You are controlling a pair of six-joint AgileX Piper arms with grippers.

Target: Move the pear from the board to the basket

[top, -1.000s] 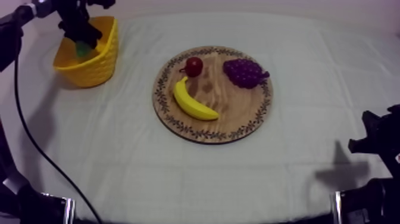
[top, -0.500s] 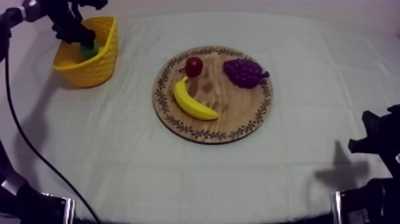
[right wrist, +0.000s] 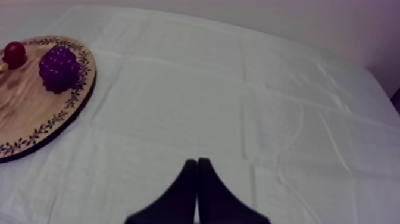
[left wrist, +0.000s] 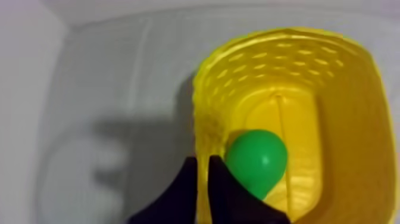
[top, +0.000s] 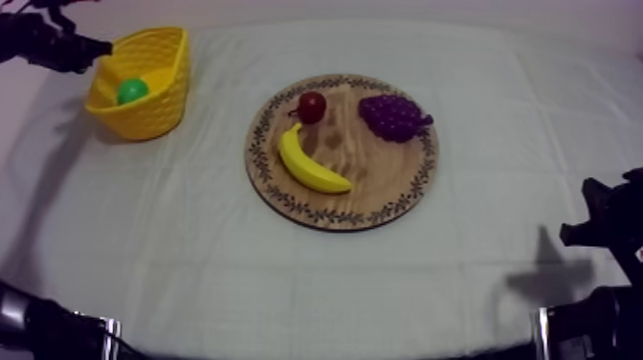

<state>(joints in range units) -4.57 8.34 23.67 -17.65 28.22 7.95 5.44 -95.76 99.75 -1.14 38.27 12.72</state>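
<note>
The green pear [top: 132, 91] lies inside the yellow basket [top: 153, 105] at the table's far left, free of any grip. My left gripper [top: 101, 45] hovers just outside the basket's left rim, shut on nothing. From the left wrist, its fingers [left wrist: 190, 190] lie together as a wedge over the basket rim [left wrist: 205, 107], with the pear [left wrist: 257, 161] beside them on the basket floor. The wooden board [top: 373, 177] sits mid-table. My right gripper [right wrist: 196, 170] is shut and empty above bare cloth; its arm [top: 612, 225] rests at the right edge.
On the board lie a banana [top: 311, 165], a small red fruit [top: 312, 105] and a bunch of grapes [top: 392, 117]. The right wrist view has the board's rim [right wrist: 71, 113], the grapes [right wrist: 59, 68] and the red fruit [right wrist: 14, 53] off to one side.
My left gripper let the pear go inside the basket, then lifted out and drew back to the left, closing its fingers. The pear stays in the basket. The right arm has not moved.
</note>
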